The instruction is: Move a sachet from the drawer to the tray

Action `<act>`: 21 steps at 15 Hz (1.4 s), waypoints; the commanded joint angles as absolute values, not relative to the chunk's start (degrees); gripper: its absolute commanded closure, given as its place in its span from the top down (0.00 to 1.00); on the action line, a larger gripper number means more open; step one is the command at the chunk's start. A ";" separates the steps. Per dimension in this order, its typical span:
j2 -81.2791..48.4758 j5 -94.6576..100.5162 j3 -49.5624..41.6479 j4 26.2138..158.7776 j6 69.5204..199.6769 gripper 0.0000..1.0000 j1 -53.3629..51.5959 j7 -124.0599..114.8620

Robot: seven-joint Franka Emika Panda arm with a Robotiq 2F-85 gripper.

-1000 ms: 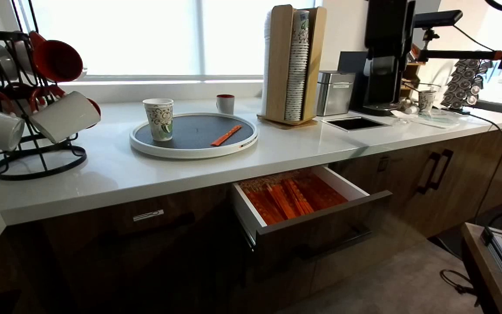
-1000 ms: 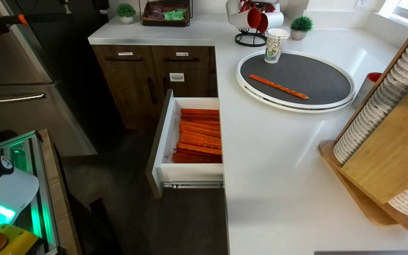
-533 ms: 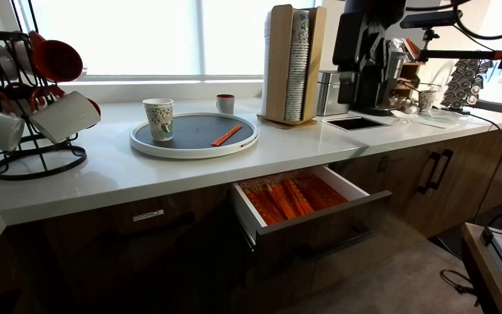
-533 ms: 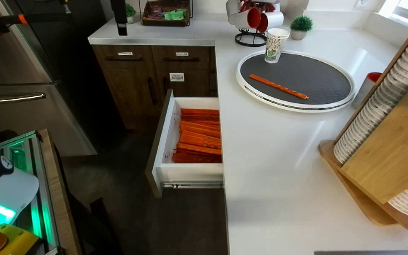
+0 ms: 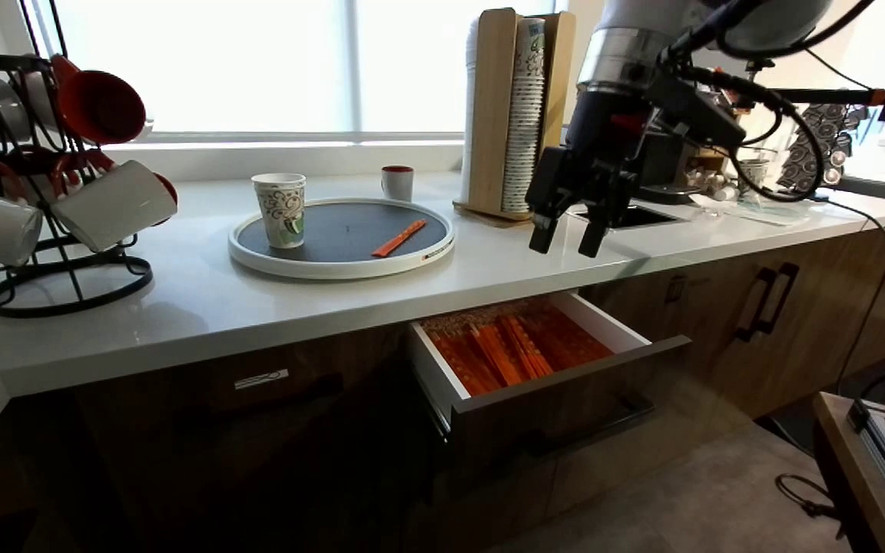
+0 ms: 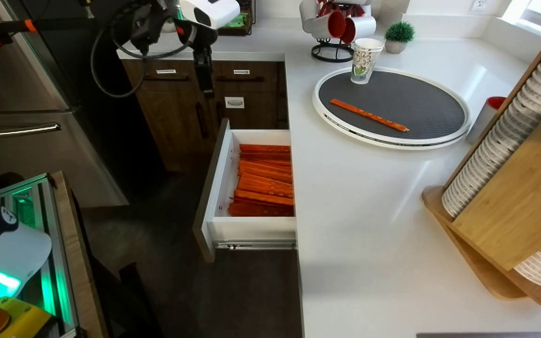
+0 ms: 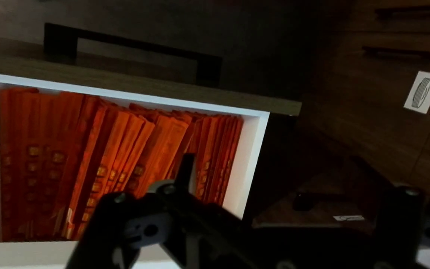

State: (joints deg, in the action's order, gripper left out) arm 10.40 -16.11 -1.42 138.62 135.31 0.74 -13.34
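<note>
Several orange-red sachets [image 5: 515, 349] lie side by side in the pulled-out drawer [image 5: 604, 322]. The sachets [image 6: 266, 180] and drawer wall [image 6: 251, 230] also show in an exterior view. One sachet [image 5: 399, 238] lies on the round tray [image 5: 335, 226], seen too in an exterior view [image 6: 369, 115]. My gripper [image 5: 566, 243] is open and empty, tilted, in the air above the drawer. In the wrist view, the gripper [image 7: 271, 157] has its fingers wide apart. One finger [image 7: 187, 166] overlaps the sachets [image 7: 125, 142]; the other is dark, past the drawer side wall [image 7: 243, 164].
A paper cup [image 5: 281, 215] stands on the tray and a mug [image 5: 398, 184] behind it. A wooden cup dispenser [image 5: 492, 138] stands on the counter [image 5: 258, 307], whose edge overhangs the drawer's back. Mugs hang on a wire rack [image 5: 70, 265]. The drawer handle [image 7: 136, 45] sticks out.
My gripper has come down from the top of the exterior views toward the drawer, and the arm behind it now shows. The sachets, drawer and tray have not moved.
</note>
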 commanded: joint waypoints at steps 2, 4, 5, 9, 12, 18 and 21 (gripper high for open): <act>1.03 -20.53 -2.06 139.30 146.64 1.00 0.64 -9.40; -2.96 -21.76 -2.11 138.89 150.96 1.00 0.94 -8.00; -4.91 -20.64 -2.23 137.55 147.47 1.00 1.37 -9.28; -4.75 -19.06 -1.94 138.37 148.55 1.00 1.52 -10.35; -6.75 -19.76 -1.85 137.03 149.73 1.00 1.55 -10.19; -14.81 -18.75 -1.85 133.47 157.07 1.00 1.51 -11.68; -18.63 -18.39 -2.27 131.45 157.25 1.00 1.56 -13.13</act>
